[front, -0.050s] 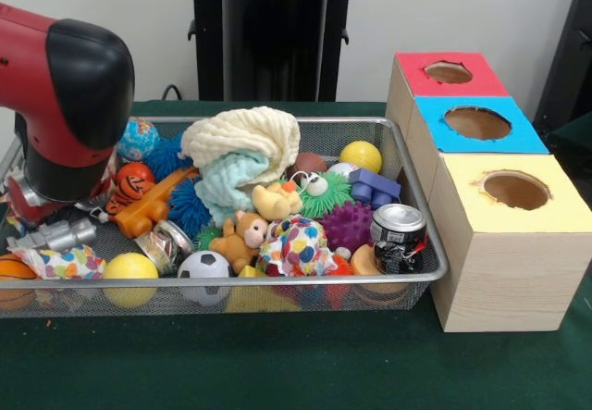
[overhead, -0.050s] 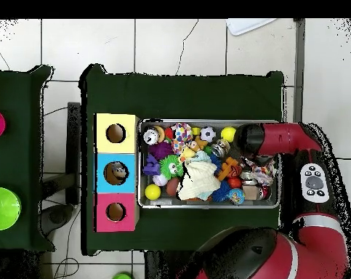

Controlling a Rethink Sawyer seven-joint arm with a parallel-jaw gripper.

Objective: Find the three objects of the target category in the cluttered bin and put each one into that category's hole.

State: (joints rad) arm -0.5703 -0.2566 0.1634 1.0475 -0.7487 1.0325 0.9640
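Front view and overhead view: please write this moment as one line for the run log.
arm: low over bin's end away from boxes | claw: hidden | bin: full of toys | blue box: something in hole | red, yellow holes: look empty

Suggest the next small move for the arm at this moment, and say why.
Probably a short straight lift. The arm sits low over the end of the bin farthest from the three boxes, amid packed toys, hiding whatever it may hold. Rising would clear the rim and clutter.
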